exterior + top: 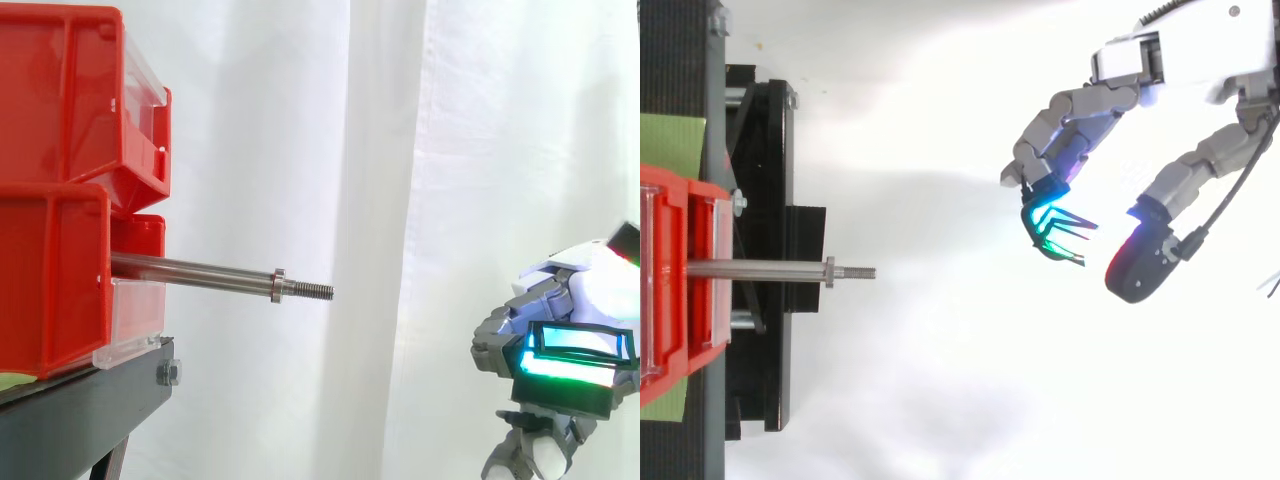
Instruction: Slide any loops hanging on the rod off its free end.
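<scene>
Grey-white hand (1160, 60) at right, fingers loosely bent, thumb and fingers apart, gripping nothing, well apart from the rod. Steel rod (200, 270) sticks level out of 2 stacked red bins (60, 110) on black stand (80, 410), nut (278, 286) near its threaded free end. White curtain (400, 150) behind.

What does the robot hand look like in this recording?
The robot hand has grey, segmented fingers on a white body. Its fingertips are thick black-framed pads, glowing green to cyan on one and red on another.
</scene>
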`<action>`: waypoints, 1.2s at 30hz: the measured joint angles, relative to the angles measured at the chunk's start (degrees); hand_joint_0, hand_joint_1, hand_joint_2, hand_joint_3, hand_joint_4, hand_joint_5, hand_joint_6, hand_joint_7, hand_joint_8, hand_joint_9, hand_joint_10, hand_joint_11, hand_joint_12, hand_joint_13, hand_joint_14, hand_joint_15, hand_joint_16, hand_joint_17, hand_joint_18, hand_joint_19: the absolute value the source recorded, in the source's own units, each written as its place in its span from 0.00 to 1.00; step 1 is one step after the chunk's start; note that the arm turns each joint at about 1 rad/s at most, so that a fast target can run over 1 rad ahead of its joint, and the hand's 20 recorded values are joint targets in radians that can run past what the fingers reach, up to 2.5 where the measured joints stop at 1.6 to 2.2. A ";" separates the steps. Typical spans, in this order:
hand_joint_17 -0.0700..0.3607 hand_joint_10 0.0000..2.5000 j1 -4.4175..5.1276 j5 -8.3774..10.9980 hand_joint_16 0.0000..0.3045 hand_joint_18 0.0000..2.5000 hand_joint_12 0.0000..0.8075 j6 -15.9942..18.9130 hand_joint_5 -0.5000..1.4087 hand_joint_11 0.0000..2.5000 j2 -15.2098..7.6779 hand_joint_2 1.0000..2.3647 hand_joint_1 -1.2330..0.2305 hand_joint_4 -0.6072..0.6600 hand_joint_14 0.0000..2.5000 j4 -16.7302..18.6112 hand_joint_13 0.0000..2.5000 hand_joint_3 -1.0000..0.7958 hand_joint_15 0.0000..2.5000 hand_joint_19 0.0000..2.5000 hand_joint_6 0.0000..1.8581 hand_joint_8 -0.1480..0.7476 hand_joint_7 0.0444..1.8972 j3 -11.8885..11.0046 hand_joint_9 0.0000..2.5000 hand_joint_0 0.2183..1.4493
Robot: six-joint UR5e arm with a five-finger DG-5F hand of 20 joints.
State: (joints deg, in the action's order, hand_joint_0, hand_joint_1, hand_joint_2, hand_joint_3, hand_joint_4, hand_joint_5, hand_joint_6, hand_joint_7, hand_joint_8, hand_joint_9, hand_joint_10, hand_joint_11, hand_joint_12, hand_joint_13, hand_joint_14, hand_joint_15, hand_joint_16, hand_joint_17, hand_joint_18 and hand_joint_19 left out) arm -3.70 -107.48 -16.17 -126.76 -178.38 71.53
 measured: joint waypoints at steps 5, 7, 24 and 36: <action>0.38 0.00 -0.21 -0.01 0.14 0.17 0.37 0.00 0.19 0.07 0.02 0.00 0.45 0.62 0.00 -0.19 0.20 0.28 0.00 0.00 0.37 0.47 0.70 -0.01 0.27 0.25; 0.37 0.00 -0.30 -0.01 0.13 0.17 0.35 0.00 0.19 0.07 0.02 0.00 0.40 0.62 0.00 -0.20 0.20 0.28 0.00 0.00 0.36 0.46 0.73 -0.02 0.27 0.28; 0.37 0.00 -0.52 -0.45 0.13 0.17 0.34 0.00 0.17 0.06 0.02 0.00 0.28 0.61 0.00 -0.64 0.20 0.28 0.00 0.00 0.43 0.44 0.69 -0.01 0.26 0.32; 0.37 0.00 -0.28 -0.29 0.13 0.18 0.34 0.12 0.17 0.07 0.02 0.00 0.29 0.62 0.00 -0.66 0.21 0.28 0.00 0.00 0.43 0.45 0.68 -0.01 0.27 0.29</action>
State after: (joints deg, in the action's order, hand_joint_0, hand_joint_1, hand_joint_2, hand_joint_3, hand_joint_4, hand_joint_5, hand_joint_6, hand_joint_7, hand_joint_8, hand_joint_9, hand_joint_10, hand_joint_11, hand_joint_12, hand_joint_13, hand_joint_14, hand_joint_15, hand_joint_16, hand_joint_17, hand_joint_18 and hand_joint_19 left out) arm -3.99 -107.76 -16.05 -126.74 -179.05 71.52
